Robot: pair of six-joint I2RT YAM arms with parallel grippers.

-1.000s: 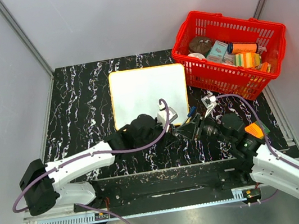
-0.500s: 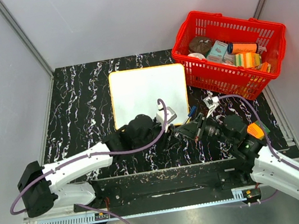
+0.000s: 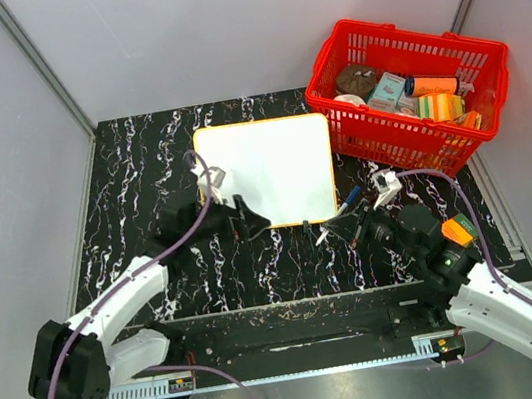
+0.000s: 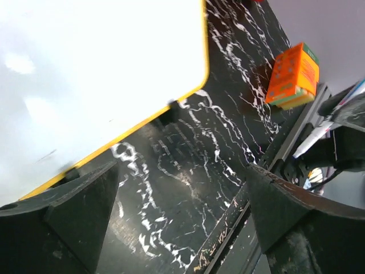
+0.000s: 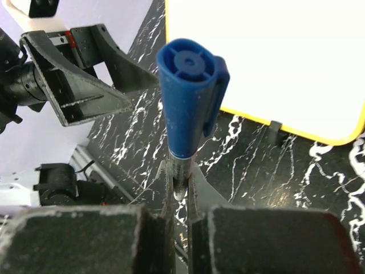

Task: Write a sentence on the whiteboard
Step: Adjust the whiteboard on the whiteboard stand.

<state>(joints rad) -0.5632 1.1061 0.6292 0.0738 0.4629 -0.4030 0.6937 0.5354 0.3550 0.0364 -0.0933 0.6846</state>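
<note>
Shows the whiteboard [image 3: 270,158] lying flat in the middle of the black table [image 3: 130,170], with the red basket [image 3: 402,150] of small things just to its right. Has the left claw [image 3: 241,219] spread wide open, with nothing in it, over the near left corner of the board. Has the right claw [image 5: 178,197] shut tight on a marker [image 5: 188,97], blue cap sticking out past the fingers. Holds that marker close to the near right corner of the board.
</note>
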